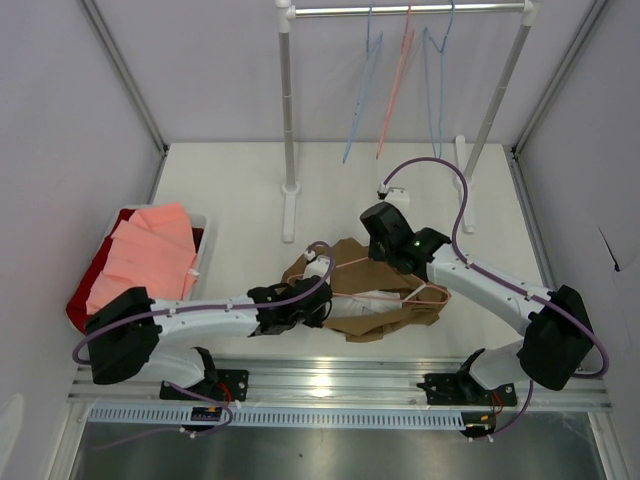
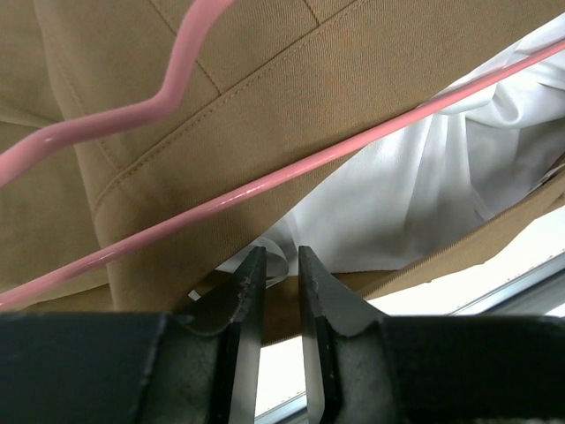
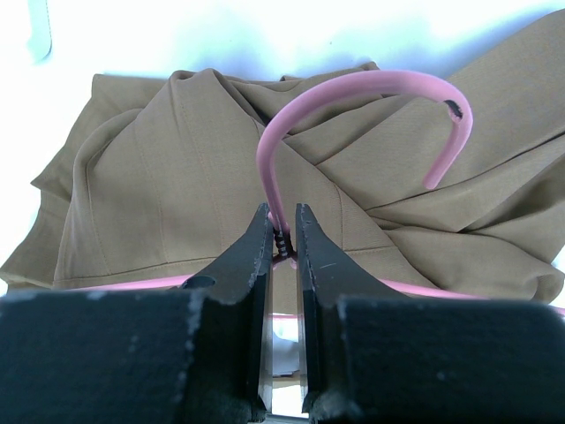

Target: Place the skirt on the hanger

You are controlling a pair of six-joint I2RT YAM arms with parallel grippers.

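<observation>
The tan-brown skirt lies crumpled on the table between the arms, its white lining showing in the left wrist view. The pale-pink hanger lies on the skirt. My right gripper is shut on the hanger's twisted neck, with the hook curving beyond the fingertips over the cloth. My left gripper is at the skirt's left edge, jaws nearly together on the cloth edge. The hanger's bar runs across the tan cloth above them.
A white bin at the left holds a salmon-pink folded garment and red cloth. A clothes rack stands at the back with two blue hangers and a pinkish one on its rail.
</observation>
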